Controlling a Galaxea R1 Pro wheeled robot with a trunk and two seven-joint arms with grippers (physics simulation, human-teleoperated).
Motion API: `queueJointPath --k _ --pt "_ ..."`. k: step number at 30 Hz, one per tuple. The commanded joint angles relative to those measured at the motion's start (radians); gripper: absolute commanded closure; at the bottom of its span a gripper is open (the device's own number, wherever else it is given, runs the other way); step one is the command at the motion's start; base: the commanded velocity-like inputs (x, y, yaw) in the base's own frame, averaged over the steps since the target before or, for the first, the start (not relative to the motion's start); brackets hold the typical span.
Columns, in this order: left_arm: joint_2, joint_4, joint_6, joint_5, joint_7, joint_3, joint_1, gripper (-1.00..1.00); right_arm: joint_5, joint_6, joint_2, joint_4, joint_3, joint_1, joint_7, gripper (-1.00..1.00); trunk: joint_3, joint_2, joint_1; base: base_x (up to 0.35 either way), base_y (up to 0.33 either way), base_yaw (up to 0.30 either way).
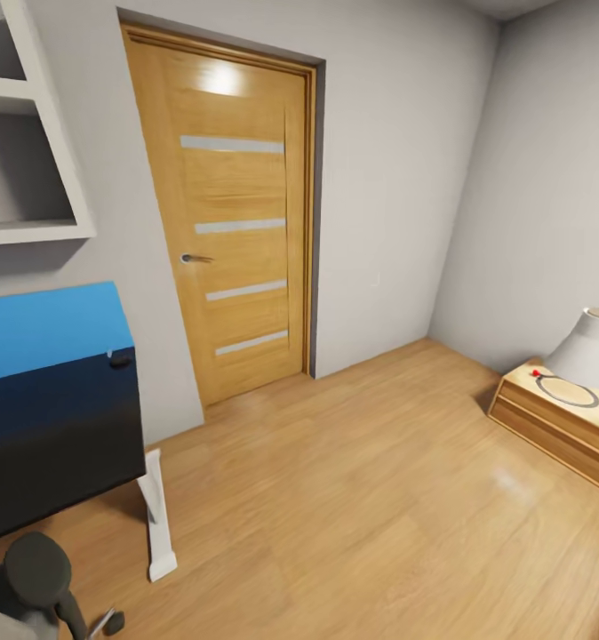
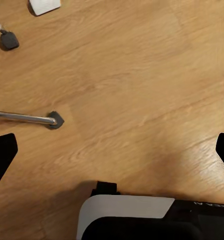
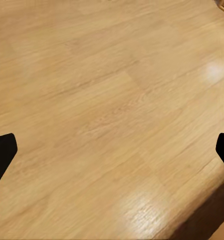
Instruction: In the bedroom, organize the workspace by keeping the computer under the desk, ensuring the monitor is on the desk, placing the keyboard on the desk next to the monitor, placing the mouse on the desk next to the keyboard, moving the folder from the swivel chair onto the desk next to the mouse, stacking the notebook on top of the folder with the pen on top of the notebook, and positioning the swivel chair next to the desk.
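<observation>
The desk (image 1: 51, 329), with a blue top, a dark front panel and a white leg (image 1: 157, 516), stands at the left of the head view. A small dark object (image 1: 119, 361) lies at its near corner; I cannot tell what it is. Part of the dark swivel chair (image 1: 35, 569) shows at the bottom left, and its metal legs with casters (image 2: 54, 120) cross the floor in the left wrist view. My left gripper (image 2: 112, 152) hangs open over bare floor near that caster. Over plain floorboards, my right gripper (image 3: 112, 150) is open too, holding nothing.
A closed wooden door (image 1: 233, 213) is straight ahead. White wall shelves (image 1: 33, 133) hang above the desk. A low wooden nightstand (image 1: 557, 427) with a white lamp (image 1: 593, 347) stands at the right. Wooden floor (image 1: 353, 516) stretches between them.
</observation>
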Motion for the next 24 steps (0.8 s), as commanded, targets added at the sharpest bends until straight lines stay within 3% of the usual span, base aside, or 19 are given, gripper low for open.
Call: queueJointPath --k 1,24 --pt "0.000 -0.001 -0.001 0.002 0.000 0.001 0.000 -1.00 0.002 -0.003 0.000 0.000 -0.001 -0.001 -0.002 -1.00 -0.001 -0.001 0.001 0.318 0.000 -0.002" --pt "0.001 -0.003 -0.001 0.002 0.000 0.005 0.000 -1.00 0.001 -0.004 0.000 0.000 -0.001 -0.001 -0.002 -1.00 -0.001 -0.001 0.001 0.322 0.000 0.000"
